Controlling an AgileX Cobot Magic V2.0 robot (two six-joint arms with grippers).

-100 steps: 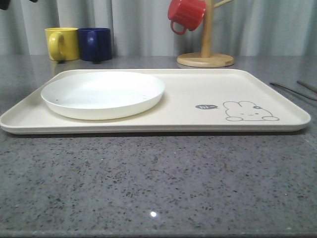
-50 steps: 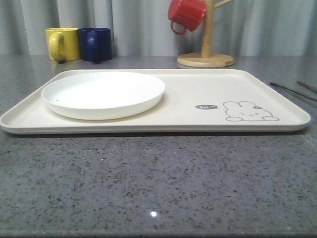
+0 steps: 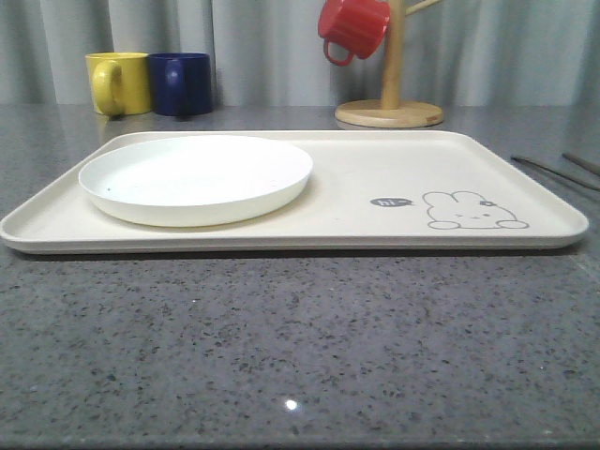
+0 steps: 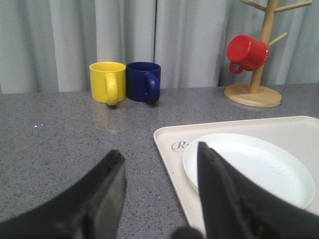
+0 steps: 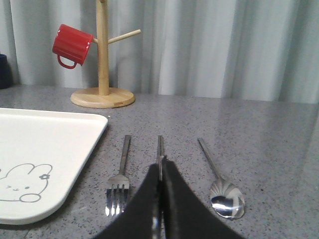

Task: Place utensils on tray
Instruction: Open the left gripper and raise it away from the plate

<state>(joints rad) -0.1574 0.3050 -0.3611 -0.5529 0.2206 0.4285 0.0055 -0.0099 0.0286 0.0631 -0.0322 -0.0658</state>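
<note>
My left fingers [image 4: 159, 194] stand wide apart above the desk [image 3: 300, 347], holding nothing; the far-left corner of the tray [image 4: 172, 149] shows beyond the gap between them. My right fingers [image 5: 160, 199] are closed together, and the chopsticks [image 5: 160, 149] lie beyond their tips; the tips do not grip the chopsticks. The tray [image 3: 375, 178] is the reference: a cream rectangle with a low rim, lying flat on the grey speckled desk. A round white plate [image 3: 195, 178] rests on its left half. The rabbit drawing [image 3: 469, 211] occupies its near-right corner. All utensils lie on the desk to the right of the tray, none on it. The fork [image 5: 120, 177] is closest to the tray edge, tines toward me. The chopsticks lie just beyond the fork. The spoon [image 5: 219, 181] lies farthest from the tray, bowl toward me. Behind the tray, at its left, a yellow mug [image 3: 117, 82] and a blue mug [image 3: 180, 83] stand side by side. Behind its right half stands a wooden mug tree [image 3: 390, 94] with a red mug [image 3: 352, 28] hung on it.
</note>
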